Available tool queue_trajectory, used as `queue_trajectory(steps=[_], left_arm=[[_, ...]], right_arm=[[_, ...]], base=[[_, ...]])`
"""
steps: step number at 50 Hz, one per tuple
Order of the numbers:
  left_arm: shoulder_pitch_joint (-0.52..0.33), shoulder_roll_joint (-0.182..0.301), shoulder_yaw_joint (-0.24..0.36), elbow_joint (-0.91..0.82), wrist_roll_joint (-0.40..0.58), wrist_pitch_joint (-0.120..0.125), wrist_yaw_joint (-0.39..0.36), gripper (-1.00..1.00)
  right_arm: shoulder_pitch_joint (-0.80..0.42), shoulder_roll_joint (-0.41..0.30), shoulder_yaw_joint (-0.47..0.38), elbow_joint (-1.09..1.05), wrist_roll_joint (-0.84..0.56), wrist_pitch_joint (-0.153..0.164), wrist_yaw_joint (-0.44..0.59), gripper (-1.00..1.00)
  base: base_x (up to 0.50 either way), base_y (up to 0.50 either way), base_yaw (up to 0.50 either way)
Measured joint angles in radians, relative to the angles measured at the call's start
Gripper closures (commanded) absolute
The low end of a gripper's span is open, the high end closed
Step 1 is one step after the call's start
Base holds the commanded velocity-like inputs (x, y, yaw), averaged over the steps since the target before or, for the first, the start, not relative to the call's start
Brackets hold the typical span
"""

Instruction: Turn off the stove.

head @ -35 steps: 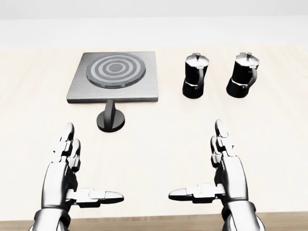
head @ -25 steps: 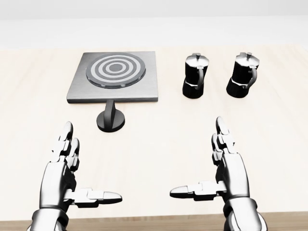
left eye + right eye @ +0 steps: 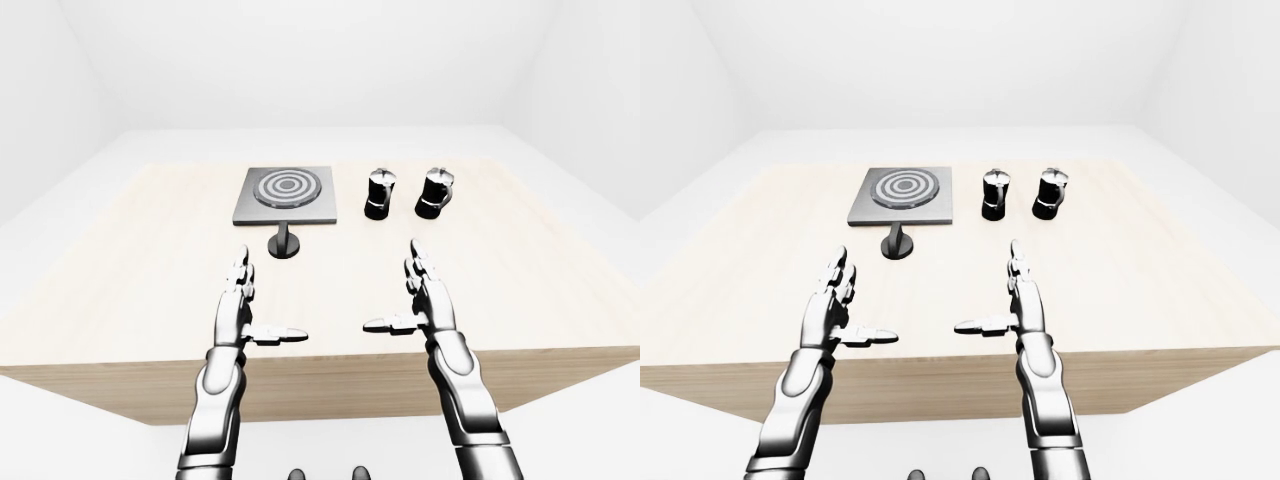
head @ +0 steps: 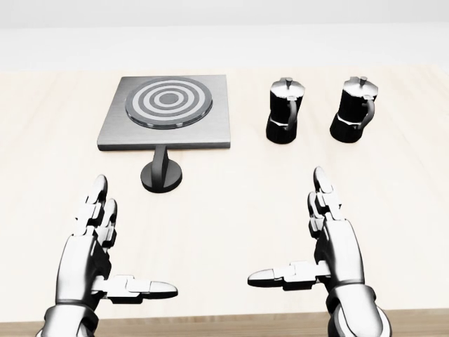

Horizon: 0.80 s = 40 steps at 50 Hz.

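Note:
A grey square stove (image 4: 168,112) with a ringed round burner lies on the pale wooden table (image 4: 231,203), upper left in the head view. Just below its near edge stands its black knob (image 4: 162,170), a round base with an upright handle. My left hand (image 4: 112,246) hovers open at the lower left, below and left of the knob, thumb pointing inward. Open too, my right hand (image 4: 309,235) hangs at the lower right, well away from the knob. Neither hand touches anything.
Two black-and-silver moka pots (image 4: 285,111) (image 4: 354,109) stand to the right of the stove. The table's near edge (image 3: 320,385) runs under my wrists. White floor and walls surround the table.
Both hands have crept very slightly; the left has edged upward and the right thumb sits a touch higher. Stove, knob and pots have not moved.

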Motion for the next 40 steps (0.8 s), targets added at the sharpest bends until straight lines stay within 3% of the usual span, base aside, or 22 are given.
queue_trajectory(steps=[10, 16, 21, 29, 40], left_arm=[[-0.009, 0.001, 0.004, 0.001, -0.006, 0.006, -0.003, -1.0], [-0.029, 0.003, 0.008, -0.044, -0.014, 0.027, 0.0, -1.0], [-0.082, 0.013, 0.034, -0.194, -0.062, 0.121, 0.021, -1.0], [-0.158, 0.044, 0.086, -0.423, -0.175, 0.121, 0.073, -1.0], [-0.188, 0.059, 0.105, -0.514, -0.229, 0.121, 0.101, -1.0]], right_arm=[[-0.008, -0.002, 0.0, 0.002, -0.003, 0.008, 0.005, -1.0], [-0.024, -0.008, -0.001, -0.028, -0.017, 0.012, 0.013, -1.0], [-0.053, -0.021, 0.002, -0.171, -0.061, 0.012, 0.032, -1.0], [-0.105, -0.025, 0.008, -0.391, -0.115, 0.012, 0.072, -1.0], [-0.112, -0.019, 0.017, -0.502, -0.137, 0.012, 0.093, -1.0]], base=[[0.0, 0.0, 0.0], [0.0, 0.0, 0.0], [0.0, 0.0, 0.0], [0.0, 0.0, 0.0], [0.03, 0.0, 0.0]])
